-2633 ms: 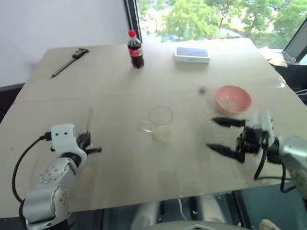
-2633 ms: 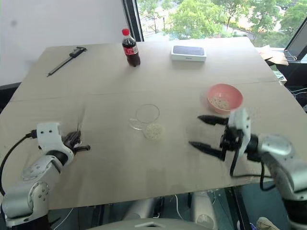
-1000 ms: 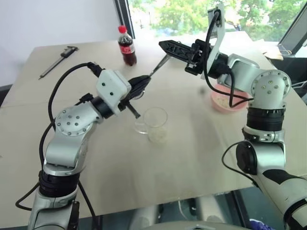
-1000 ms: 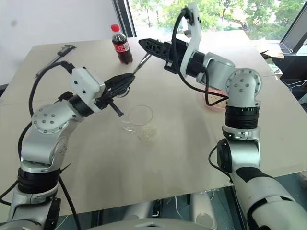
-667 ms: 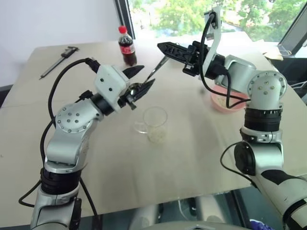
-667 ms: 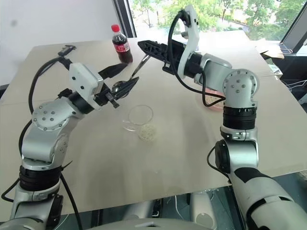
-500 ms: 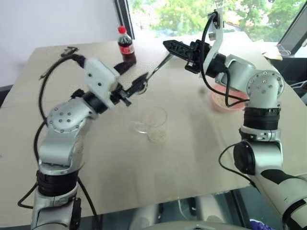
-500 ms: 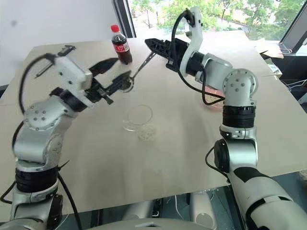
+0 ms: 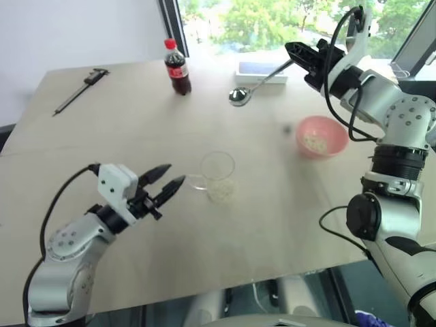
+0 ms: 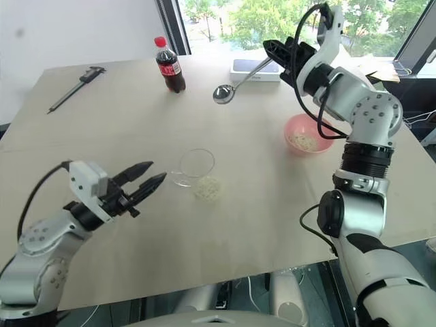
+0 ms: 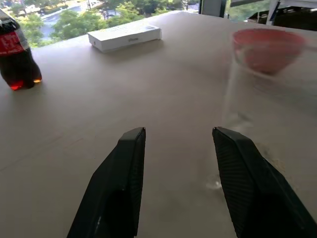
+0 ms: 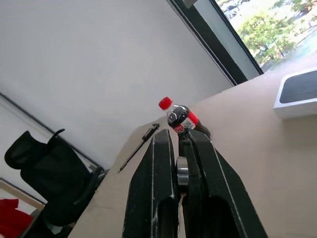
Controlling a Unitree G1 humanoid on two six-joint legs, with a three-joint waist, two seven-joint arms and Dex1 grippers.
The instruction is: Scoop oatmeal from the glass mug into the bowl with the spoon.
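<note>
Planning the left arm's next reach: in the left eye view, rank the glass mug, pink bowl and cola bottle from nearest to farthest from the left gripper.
1. Glass mug: just ahead of the open left gripper, mid-table.
2. Cola bottle: at the far edge, by the window.
3. Pink bowl: across the table on the right side.
Bottle is nearer than bowl in this view.

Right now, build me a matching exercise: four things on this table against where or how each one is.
Things:
1. spoon
2. glass mug
3. bowl
4. cola bottle

States:
A. upright at the table's far side
B. holds some oatmeal
C. gripped by its handle in the right gripper
D. nearest the open left gripper

Pairs: 1-C, 2-D, 3-B, 4-A
</note>
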